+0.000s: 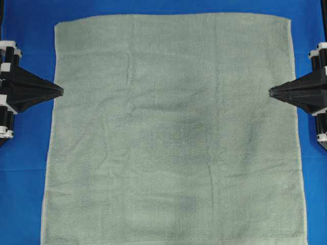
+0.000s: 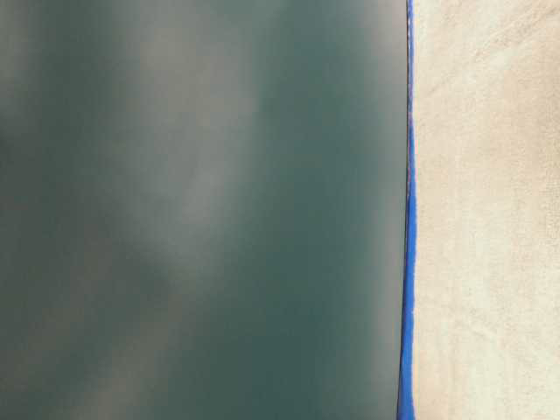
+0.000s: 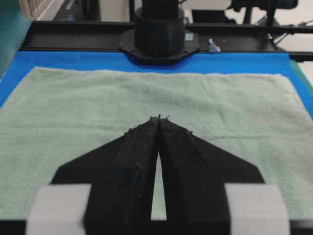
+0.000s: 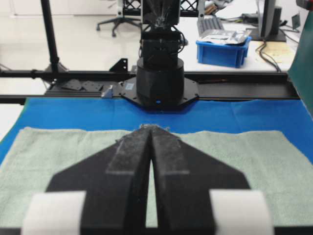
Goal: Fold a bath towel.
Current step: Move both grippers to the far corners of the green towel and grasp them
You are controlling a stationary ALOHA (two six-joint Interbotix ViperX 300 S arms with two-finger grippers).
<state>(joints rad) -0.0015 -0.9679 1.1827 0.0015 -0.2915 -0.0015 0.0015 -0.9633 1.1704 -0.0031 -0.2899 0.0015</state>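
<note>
2 grippers, left [image 1: 61, 91] and right [image 1: 271, 92], both clenched, holding nothing, tips over opposite edges of flat bath towel [image 1: 173, 132]; no readable writing.

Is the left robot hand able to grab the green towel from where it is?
No. The left gripper hangs shut well above the left edge of the towel, which lies flat and unfolded on the blue cloth. Nothing sits between them, but it would have to come down and open its jaws first.

No legible text or labels.
</note>
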